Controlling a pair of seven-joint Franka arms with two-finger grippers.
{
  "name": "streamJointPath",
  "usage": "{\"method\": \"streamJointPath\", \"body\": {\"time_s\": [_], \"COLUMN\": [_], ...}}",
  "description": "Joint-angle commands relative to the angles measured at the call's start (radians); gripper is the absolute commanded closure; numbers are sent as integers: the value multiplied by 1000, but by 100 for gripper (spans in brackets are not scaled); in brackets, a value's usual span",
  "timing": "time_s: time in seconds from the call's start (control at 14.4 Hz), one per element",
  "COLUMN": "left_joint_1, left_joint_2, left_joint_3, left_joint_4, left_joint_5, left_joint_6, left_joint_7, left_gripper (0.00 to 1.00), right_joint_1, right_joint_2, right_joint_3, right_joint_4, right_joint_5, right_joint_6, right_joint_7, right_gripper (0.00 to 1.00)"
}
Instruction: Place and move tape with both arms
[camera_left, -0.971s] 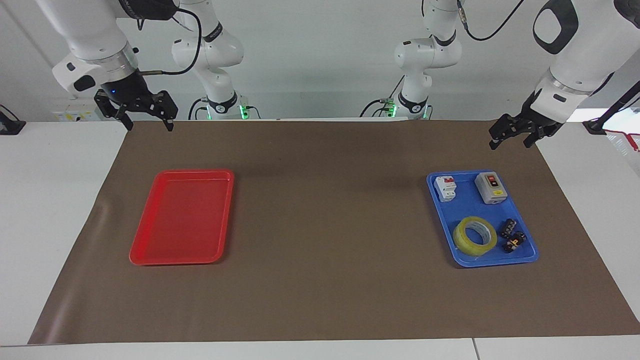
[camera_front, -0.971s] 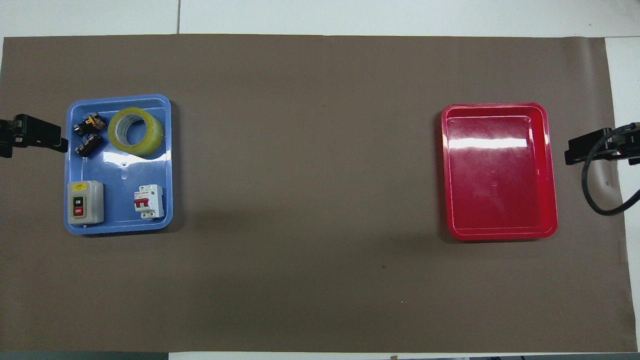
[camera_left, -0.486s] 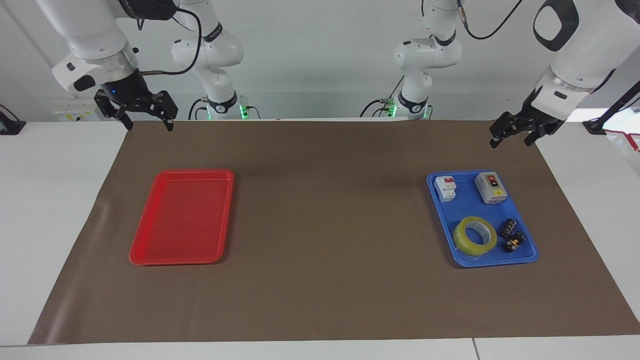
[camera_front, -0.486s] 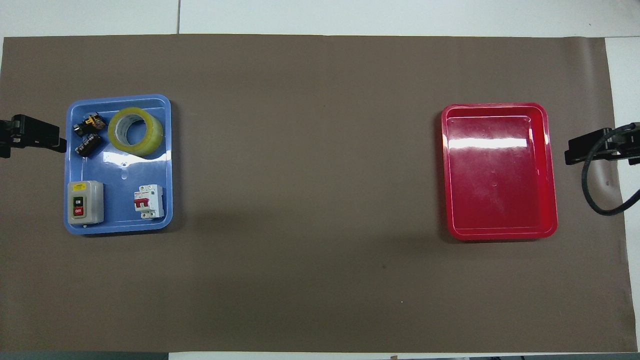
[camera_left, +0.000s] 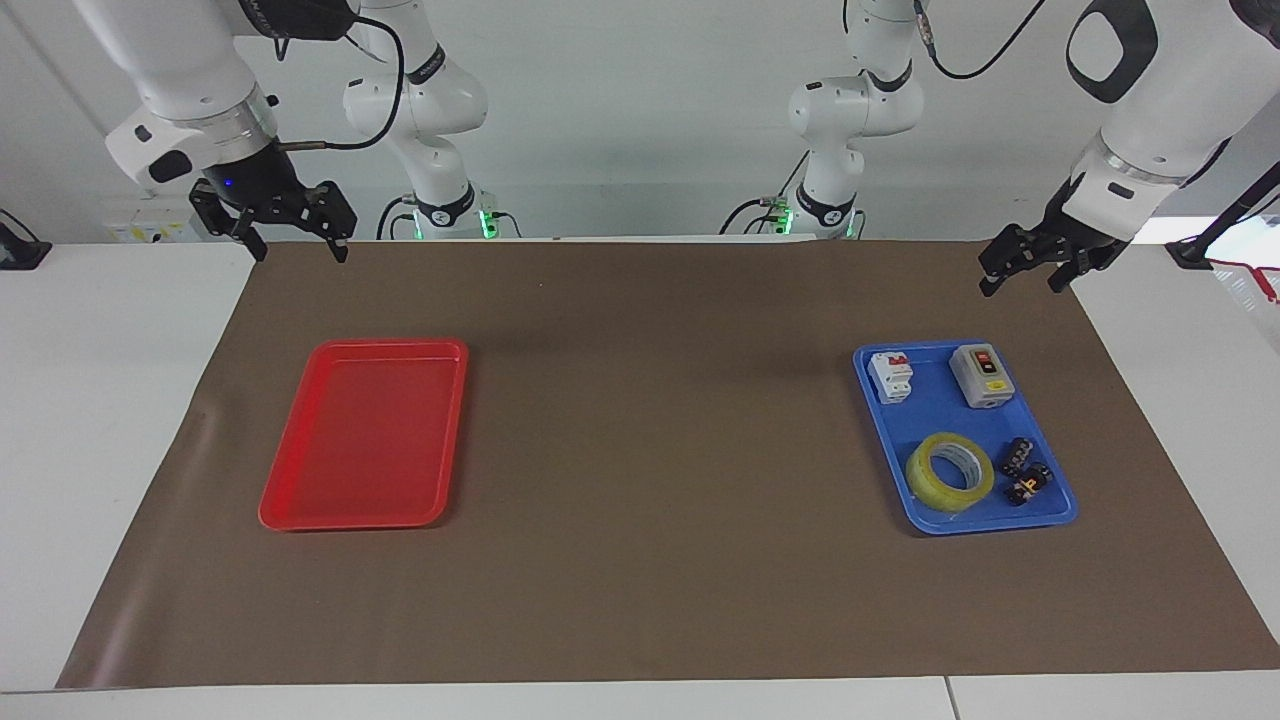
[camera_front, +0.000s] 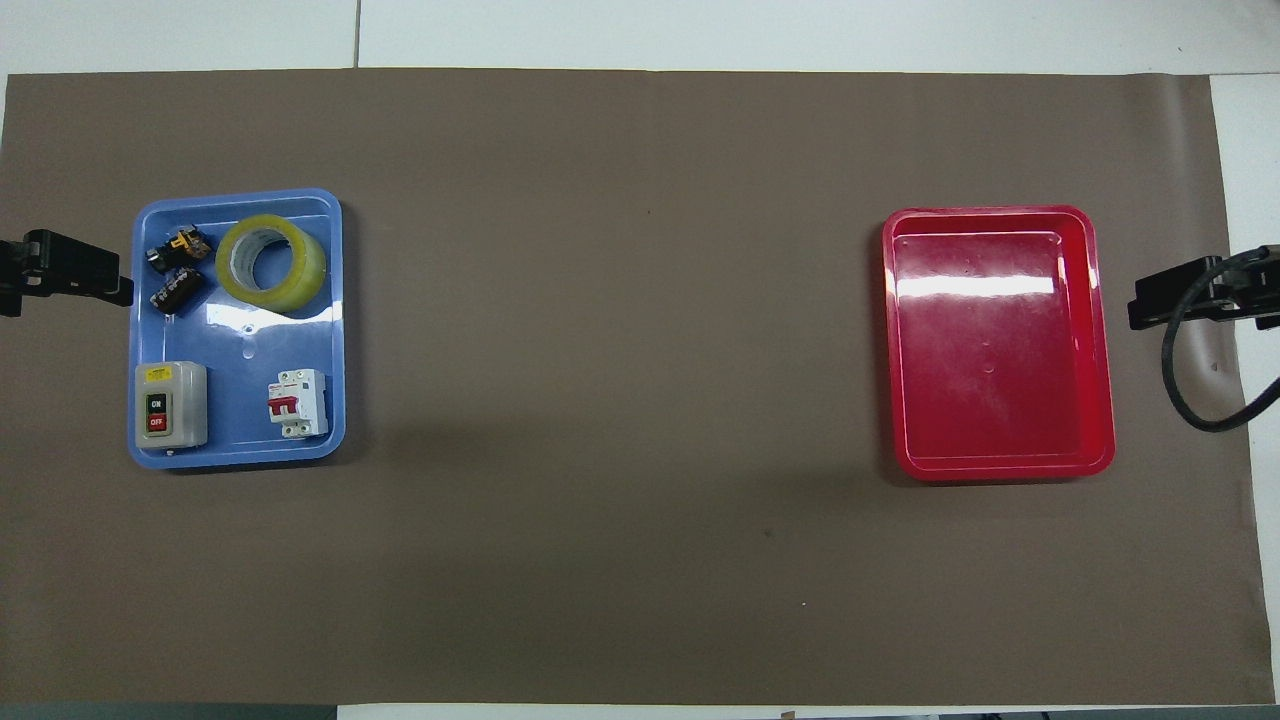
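The yellow tape roll (camera_left: 925, 487) lies flat in the blue tray (camera_left: 935, 412), in the part of the tray farther from the robots; it also shows in the overhead view (camera_front: 306, 272). My left gripper (camera_left: 1020, 287) hangs open and empty above the mat's edge, at the left arm's end of the table, beside the blue tray (camera_front: 240, 360). In the overhead view the left gripper (camera_front: 118, 288) is level with the tape. My right gripper (camera_left: 298, 250) hangs open and empty above the mat's edge, beside the red tray (camera_left: 370, 430); it shows in the overhead view (camera_front: 1142, 302) too.
The blue tray also holds two small black connectors (camera_left: 1025, 470), a grey on/off switch box (camera_left: 982, 376) and a white circuit breaker (camera_left: 891, 377). The red tray (camera_front: 1000, 350) holds nothing. A brown mat (camera_left: 650, 450) covers the table.
The left gripper has not moved. The right arm, the tape and the trays have not moved.
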Motion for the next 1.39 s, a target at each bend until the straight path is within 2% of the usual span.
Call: {"method": "streamJointPath", "body": {"time_s": [0.0,0.14,0.49,0.62,0.9,1.18,1.32], "left_joint_1": [-10,-11,-10,-4,6,33,50], "left_joint_2": [-25,-32,-10,36,174,226,255], "left_joint_3": [7,7,7,7,7,10,12], "left_joint_4": [-31,-62,-238,-272,-275,-333,-332], "left_joint_5": [-4,-4,-2,-1,4,4,6], "left_joint_6": [20,89,354,452,617,776,806], "left_joint_7": [0,5,11,14,14,14,14], "left_gripper": [0,0,0,0,0,0,0], "right_joint_1": [-4,-7,-9,-9,-13,-13,-15], "right_joint_2": [-3,-4,-4,-4,-4,-4,-4], "right_joint_3": [15,15,15,15,15,15,15], "right_joint_4": [-2,-3,-3,-3,-3,-3,-3], "right_joint_5": [6,8,8,8,8,8,8], "right_joint_6": [13,13,10,13,10,13,13], "right_joint_7": [16,16,16,16,15,15,15], "right_gripper": [0,0,0,0,0,0,0]}}
